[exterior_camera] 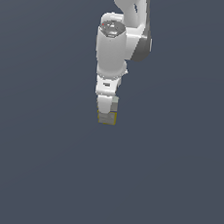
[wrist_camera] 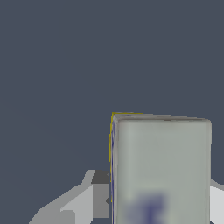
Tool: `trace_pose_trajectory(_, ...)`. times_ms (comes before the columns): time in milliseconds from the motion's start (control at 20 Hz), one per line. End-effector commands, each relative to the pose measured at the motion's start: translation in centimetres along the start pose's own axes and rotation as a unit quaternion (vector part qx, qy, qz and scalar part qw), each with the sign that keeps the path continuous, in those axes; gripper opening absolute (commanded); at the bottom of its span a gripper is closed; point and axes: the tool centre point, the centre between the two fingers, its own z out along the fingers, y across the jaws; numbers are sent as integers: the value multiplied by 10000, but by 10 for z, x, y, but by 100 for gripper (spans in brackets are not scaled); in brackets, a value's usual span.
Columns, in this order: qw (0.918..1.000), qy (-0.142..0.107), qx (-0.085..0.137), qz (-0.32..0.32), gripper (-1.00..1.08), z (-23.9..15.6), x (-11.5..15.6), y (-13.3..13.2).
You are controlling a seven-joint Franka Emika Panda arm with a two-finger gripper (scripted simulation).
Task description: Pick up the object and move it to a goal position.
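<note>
The object [exterior_camera: 107, 117] is a small pale grey-white box with yellow edges, seen at the tip of my arm in the middle of the exterior view. My gripper [exterior_camera: 107, 111] points straight down and is shut on it. In the wrist view the box [wrist_camera: 162, 166] fills much of the picture, with a blurred dark print on its pale face and a yellow edge along one side. One finger [wrist_camera: 97, 194] presses against that side, and a bit of the other finger [wrist_camera: 217, 197] shows on the opposite side. I cannot tell how high the box is above the floor.
A plain dark blue-grey surface [exterior_camera: 40, 165] fills both views. No other object, edge or goal marker shows. My white arm [exterior_camera: 113, 45] rises above the gripper to the top of the exterior view.
</note>
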Motion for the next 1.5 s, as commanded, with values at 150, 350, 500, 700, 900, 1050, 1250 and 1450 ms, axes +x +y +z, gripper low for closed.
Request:
trace_pose_trajectory(150, 10000, -1, -5, -1, -100, -45, 10, 7)
trace_pose_trajectory(350, 10000, -1, -5, -1, -100, -84, 19, 14)
trace_pose_trajectory(500, 10000, -1, -5, -1, -100, -113, 26, 19)
trace_pose_trajectory(700, 10000, -1, -5, -1, -100, -153, 35, 26)
trace_pose_trajectory(900, 10000, 0, -2, 0, -100, -189, 43, 34)
trace_pose_trajectory(1050, 10000, 0, -2, 0, -100, -214, 49, 39)
trace_pose_trajectory(1250, 10000, 0, -2, 0, -100, -242, 56, 45)
trace_pose_trajectory(1450, 10000, 3, -1, 1, -100, -262, 60, 50)
